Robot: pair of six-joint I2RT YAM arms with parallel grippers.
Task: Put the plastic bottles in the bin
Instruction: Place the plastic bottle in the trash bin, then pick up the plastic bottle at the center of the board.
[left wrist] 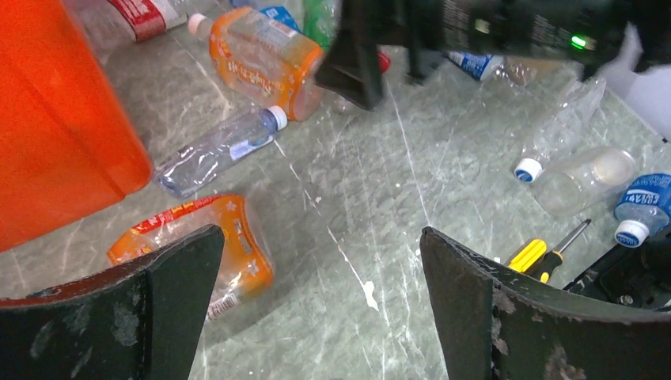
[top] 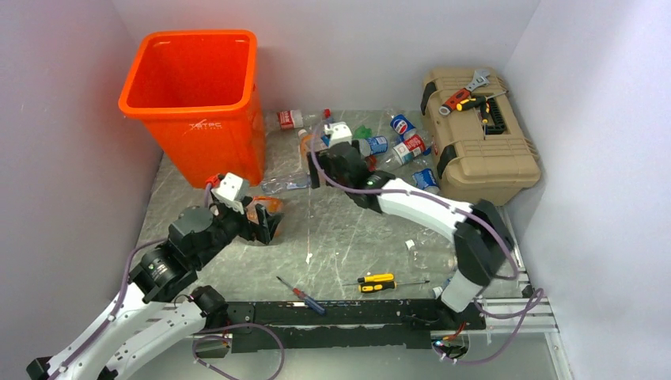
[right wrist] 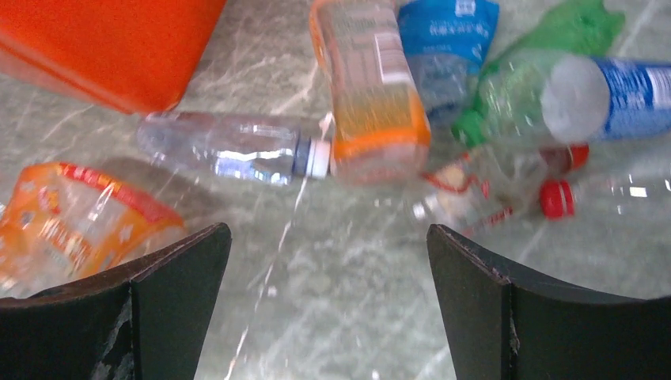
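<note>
The orange bin (top: 190,95) stands at the back left, and its wall shows in the left wrist view (left wrist: 55,119) and the right wrist view (right wrist: 103,39). Several plastic bottles lie on the table. My left gripper (top: 267,228) (left wrist: 320,237) is open high above the table, with a crushed orange-labelled bottle (left wrist: 229,237) by its left finger. My right gripper (top: 316,168) (right wrist: 328,237) is open and empty over bare table. Ahead of it lie a large orange bottle (right wrist: 372,87), a clear white-capped bottle (right wrist: 229,146), a green bottle (right wrist: 514,87) and a red-capped bottle (right wrist: 558,198).
A tan toolbox (top: 479,134) with tools on its lid stands at the back right, with more bottles (top: 407,146) beside it. Yellow-handled screwdrivers (top: 376,281) and a red-and-blue one (top: 305,294) lie near the front rail. White walls close in the sides.
</note>
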